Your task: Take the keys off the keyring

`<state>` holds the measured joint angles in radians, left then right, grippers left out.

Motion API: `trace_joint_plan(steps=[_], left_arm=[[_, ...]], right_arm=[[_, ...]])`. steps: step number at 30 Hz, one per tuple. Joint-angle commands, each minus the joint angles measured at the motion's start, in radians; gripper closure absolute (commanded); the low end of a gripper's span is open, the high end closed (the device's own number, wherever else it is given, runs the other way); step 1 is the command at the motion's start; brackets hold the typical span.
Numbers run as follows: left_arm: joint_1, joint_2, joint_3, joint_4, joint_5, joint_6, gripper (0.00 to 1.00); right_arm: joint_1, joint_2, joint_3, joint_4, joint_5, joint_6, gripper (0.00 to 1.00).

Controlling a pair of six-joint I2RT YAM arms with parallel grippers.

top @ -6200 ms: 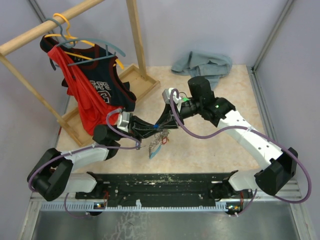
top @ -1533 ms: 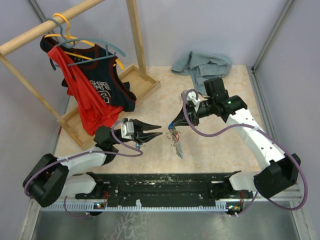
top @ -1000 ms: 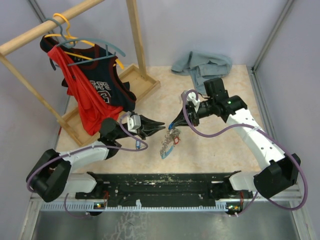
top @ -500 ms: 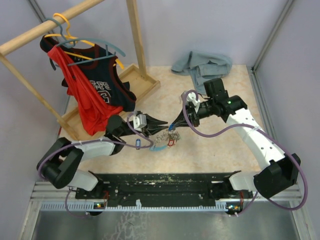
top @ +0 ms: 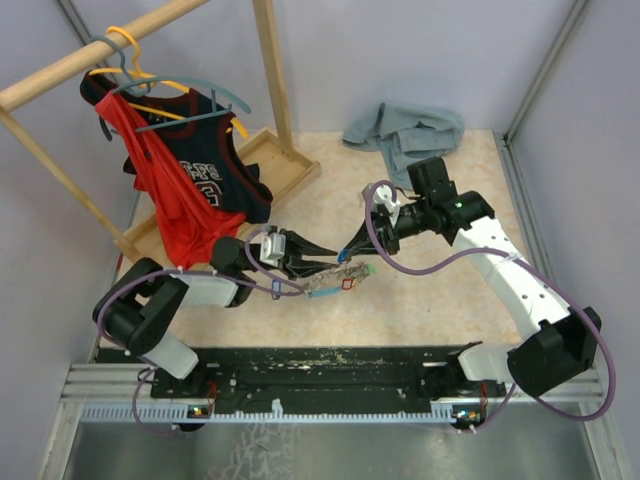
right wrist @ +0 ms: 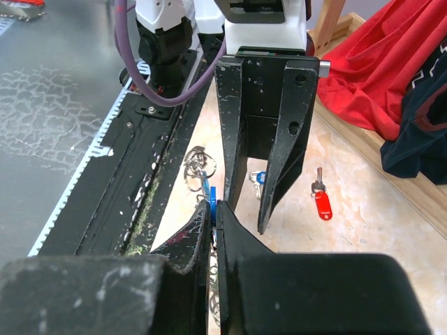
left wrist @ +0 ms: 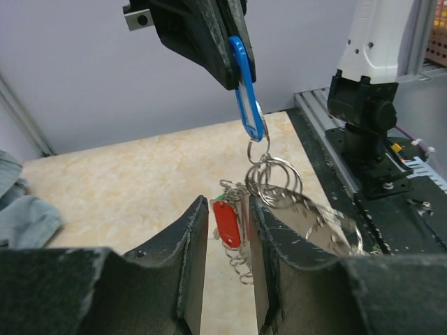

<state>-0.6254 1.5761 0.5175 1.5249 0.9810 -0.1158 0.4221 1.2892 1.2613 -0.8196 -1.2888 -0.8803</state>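
A beige marbled desk (top: pixel 430 300) carries the scene. On its far left stands a tall wooden clothes rack (top: pixel 270 70) with a red jersey (top: pixel 175 215) and a dark lettered jersey (top: pixel 215 175) on hangers. A crumpled grey-blue cloth (top: pixel 405 130) lies at the far edge.

The two arms meet over the middle of the desk. The right end effector (top: pixel 352 252) is closed on a long blue plastic key tag (left wrist: pixel 248 91), pinching its upper end so the tag hangs down from the fingertips. The left end effector (top: pixel 325 268) faces it with its fingers parted. They hold nothing.

The thin silvery keyring (left wrist: pixel 276 178), several overlapping loops, hangs from the lower end of the blue tag. The small silvery keys (top: pixel 330 285) dangle from it in a bunch just beside the left fingers. A small red plastic tag (left wrist: pixel 225 223) from that bunch hangs just beyond the left fingers; whether it touches either cannot be told.

In the right wrist view, a loose silvery key with a red tag (right wrist: pixel 321 202) lies flat on the desk, apart from the bunch.
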Motion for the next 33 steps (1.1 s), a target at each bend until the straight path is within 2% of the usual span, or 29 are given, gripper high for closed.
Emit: trace_joint_plan(steps=[1, 12, 17, 19, 20, 21, 25, 29, 33], left_arm=[[0.011, 0.006, -0.018, 0.265, 0.061, -0.081, 0.64], [0.052, -0.081, -0.031, 0.265, 0.039, -0.145, 0.66], [0.052, -0.125, -0.040, 0.265, 0.037, -0.191, 0.76], [0.052, -0.136, -0.047, 0.264, 0.014, -0.191, 0.75], [0.052, -0.139, -0.050, 0.256, -0.004, -0.183, 0.72], [0.052, -0.142, -0.050, 0.227, -0.028, -0.172, 0.68], [0.050, -0.172, -0.014, -0.025, -0.085, -0.066, 0.72], [0.037, -0.183, -0.006, -0.108, -0.085, -0.003, 0.72], [-0.009, -0.185, 0.021, -0.264, -0.109, 0.110, 0.73]], right_arm=[[-0.006, -0.045, 0.051, 0.016, -0.057, -0.023, 1.00], [-0.006, -0.045, 0.051, 0.019, -0.050, -0.021, 1.00], [-0.006, -0.045, 0.049, 0.028, -0.041, -0.012, 1.00], [-0.006, -0.045, 0.048, 0.031, -0.041, -0.009, 1.00], [-0.006, -0.045, 0.048, 0.029, -0.041, -0.009, 1.00], [-0.006, -0.046, 0.049, 0.030, -0.040, -0.009, 1.00], [-0.006, -0.047, 0.049, 0.030, -0.038, -0.009, 1.00], [-0.006, -0.044, 0.048, 0.029, -0.042, -0.009, 1.00], [-0.006, -0.044, 0.050, 0.028, -0.043, -0.009, 1.00]])
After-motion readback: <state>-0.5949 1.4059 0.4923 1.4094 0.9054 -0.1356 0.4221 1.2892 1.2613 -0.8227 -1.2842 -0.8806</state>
